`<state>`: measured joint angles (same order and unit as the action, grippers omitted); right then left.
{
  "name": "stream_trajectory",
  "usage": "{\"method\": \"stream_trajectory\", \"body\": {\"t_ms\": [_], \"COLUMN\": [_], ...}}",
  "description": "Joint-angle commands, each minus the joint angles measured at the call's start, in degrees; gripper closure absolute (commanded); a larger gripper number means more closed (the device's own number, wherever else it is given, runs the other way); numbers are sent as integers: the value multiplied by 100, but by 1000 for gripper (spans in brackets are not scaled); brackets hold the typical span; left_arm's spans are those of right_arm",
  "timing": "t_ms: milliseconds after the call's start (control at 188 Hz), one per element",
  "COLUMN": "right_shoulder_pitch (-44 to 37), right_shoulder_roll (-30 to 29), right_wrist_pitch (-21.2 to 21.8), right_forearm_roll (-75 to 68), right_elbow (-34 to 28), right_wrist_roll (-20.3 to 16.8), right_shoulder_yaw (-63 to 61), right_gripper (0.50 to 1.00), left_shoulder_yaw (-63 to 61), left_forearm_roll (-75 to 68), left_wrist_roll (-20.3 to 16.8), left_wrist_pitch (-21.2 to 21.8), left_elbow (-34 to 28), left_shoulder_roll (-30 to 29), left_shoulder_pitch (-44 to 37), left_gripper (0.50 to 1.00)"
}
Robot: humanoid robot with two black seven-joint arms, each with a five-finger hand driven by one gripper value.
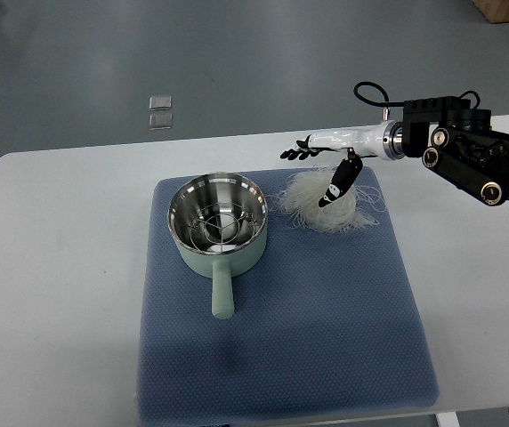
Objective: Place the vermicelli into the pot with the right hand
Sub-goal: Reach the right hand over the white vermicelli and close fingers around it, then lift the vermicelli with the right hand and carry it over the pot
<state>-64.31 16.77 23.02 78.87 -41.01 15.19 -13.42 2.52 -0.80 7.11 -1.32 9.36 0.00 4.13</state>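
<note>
A loose white nest of vermicelli (312, 203) lies on the blue mat (281, 338), just right of the pot. The pale green pot (218, 224) has a shiny steel inside with a wire rack in it, and its handle (222, 294) points toward the front edge. My right hand (319, 169) reaches in from the right and hovers over the vermicelli. Its fingers (295, 152) are spread out to the left and its thumb (339, 187) points down onto the noodles. It holds nothing. The left arm does not show.
The mat lies on a white table (59, 267) with grey floor beyond. Two small clear squares (159, 110) lie on the floor behind the table. The right arm's black forearm (481, 156) crosses the table's back right corner.
</note>
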Motion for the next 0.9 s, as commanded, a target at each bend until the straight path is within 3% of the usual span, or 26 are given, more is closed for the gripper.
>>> {"method": "stream_trajectory", "body": {"t_ms": [0, 240, 367, 373, 405, 458, 463, 490, 495, 501, 506, 708, 735, 895], "right_shoulder_pitch": [-108, -91, -82, -82, -73, -73, -73, -73, -73, -73, -73, -126, -135, -433], "right_shoulder_roll": [-77, -244, -271, -271, -271, -271, -271, -271, -280, -280, -271, -262, -244, -165], "right_wrist_pitch": [-307, -685, -808, -834, -834, -834, -826, -826, -826, -826, -834, -1001, -1195, -1221], "right_forearm_roll": [137, 436, 445, 445, 454, 454, 454, 462, 462, 462, 462, 445, 401, 234], "right_elbow": [66, 330, 357, 365, 374, 374, 392, 400, 409, 409, 409, 506, 515, 480], "right_wrist_roll": [-7, -7, -7, -7, -7, -7, -7, -16, -16, -16, -16, -16, -16, 107], "right_shoulder_yaw": [622, 1193, 1360, 1412, 1413, 1413, 1421, 1439, 1448, 1448, 1465, 1483, 1421, 1325], "right_gripper": [574, 583, 615, 658, 711, 711, 837, 908, 950, 951, 1000, 1000, 1000, 1000], "left_shoulder_yaw": [3, -6, -6, -15, -15, -15, -15, -15, -24, -24, -15, -15, -15, -15], "left_forearm_roll": [-8, 1, 1, 1, 1, 1, 1, 1, 1, 1, 1, 1, 1, 1], "left_wrist_roll": [-8, 1, -8, 0, 0, 1, 1, 1, 1, 1, 1, 1, 1, 1], "left_wrist_pitch": [0, 0, 0, 0, 0, 0, 0, 0, 0, 0, 0, 0, 0, 0], "left_elbow": [-4, -4, -4, -4, -4, -4, -4, -4, -4, -4, -4, -4, 4, 4], "left_shoulder_roll": [0, 0, 0, 0, 0, 0, 0, 0, 0, 0, 0, 0, 0, 0], "left_shoulder_pitch": [0, 0, 0, 0, 0, 0, 0, 0, 0, 0, 0, 0, 0, 0], "left_gripper": [500, 500, 500, 500, 500, 500, 500, 500, 500, 500, 500, 500, 500, 500]}}
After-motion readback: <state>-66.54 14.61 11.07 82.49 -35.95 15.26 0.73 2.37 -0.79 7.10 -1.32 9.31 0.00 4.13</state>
